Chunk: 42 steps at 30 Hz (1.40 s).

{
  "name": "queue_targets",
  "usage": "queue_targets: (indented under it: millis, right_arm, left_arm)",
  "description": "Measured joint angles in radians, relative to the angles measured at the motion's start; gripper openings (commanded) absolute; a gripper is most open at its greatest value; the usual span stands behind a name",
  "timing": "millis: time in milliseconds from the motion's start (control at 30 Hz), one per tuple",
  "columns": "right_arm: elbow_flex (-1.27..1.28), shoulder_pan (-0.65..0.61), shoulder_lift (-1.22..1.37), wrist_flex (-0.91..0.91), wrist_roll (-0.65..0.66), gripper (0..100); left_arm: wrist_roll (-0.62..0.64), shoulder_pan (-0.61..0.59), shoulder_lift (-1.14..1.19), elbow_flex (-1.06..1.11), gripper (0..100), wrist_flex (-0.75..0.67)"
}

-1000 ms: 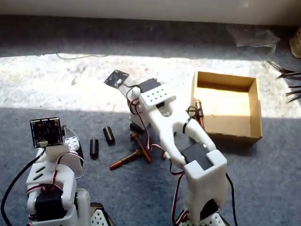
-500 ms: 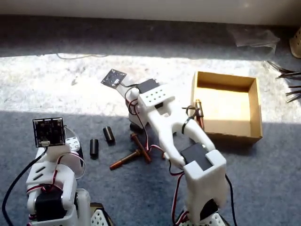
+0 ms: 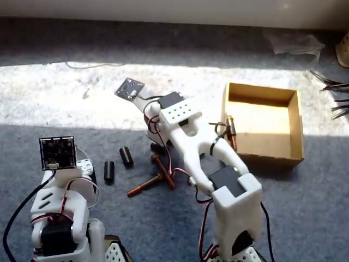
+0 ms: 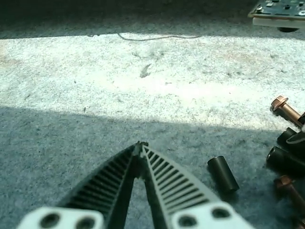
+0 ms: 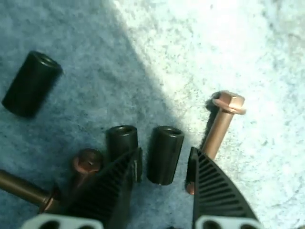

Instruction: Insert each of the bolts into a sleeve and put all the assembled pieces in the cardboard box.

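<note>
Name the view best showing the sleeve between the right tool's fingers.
Right wrist view: the black cylindrical sleeve lies whole inside the open right tool. In the high view the arm hides most of it; the left wrist view probably catches it far off.

Hard sunlight crosses the surface (image 3: 65,93) in one broad band and washes its nap almost white in the high view — the strip along the far edge and the whole near part lie in grey shade, with a crisp, nearly straight boundary. The cardboard box (image 3: 299,125) straddles that boundary, its floor glowing and its near wall dull. In the left wrist view the same band glares across the middle, and the sleeve (image 4: 223,174) sits dim in shade. In the right wrist view the boundary runs diagonally — the bolt (image 5: 220,125) gleams in sun beside its own narrow dark shadow.
</note>
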Motion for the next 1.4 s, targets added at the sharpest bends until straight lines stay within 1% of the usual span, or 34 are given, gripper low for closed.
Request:
queue_targets:
  millis: [100,200,433,633,867,1033,1233,1400]
  right_arm:
    - [0.0,0.002,0.051,-0.003,0.0,14.6]
    - [-0.008,0.002,0.083,-0.012,0.0,14.6]
    - [-0.017,0.003,0.115,-0.014,0.0,14.2]
    - [-0.025,0.003,0.118,-0.014,0.0,3.4]
    - [-0.026,0.005,0.12,-0.014,0.0,2.4]
    - [-0.021,0.012,0.064,0.002,0.0,2.4]
    - [-0.021,0.017,-0.086,0.077,0.0,2.4]
    - [-0.021,0.017,-0.193,0.095,0.0,2.3]
  left_arm:
    - [0.0,0.0,0.0,0.0,1,0.0]
    - [0.0,-0.026,0.0,0.0,1,0.0]
    - [0.0,-0.046,0.0,0.003,1,0.0]
    - [0.0,-0.046,0.0,0.003,1,0.0]
    - [0.0,-0.046,0.0,0.003,1,0.0]
    - [0.0,-0.046,0.0,0.005,1,0.0]
    - [0.0,-0.046,0.003,0.044,1,-0.021]
    - [-0.002,-0.046,0.0,0.046,1,-0.028]
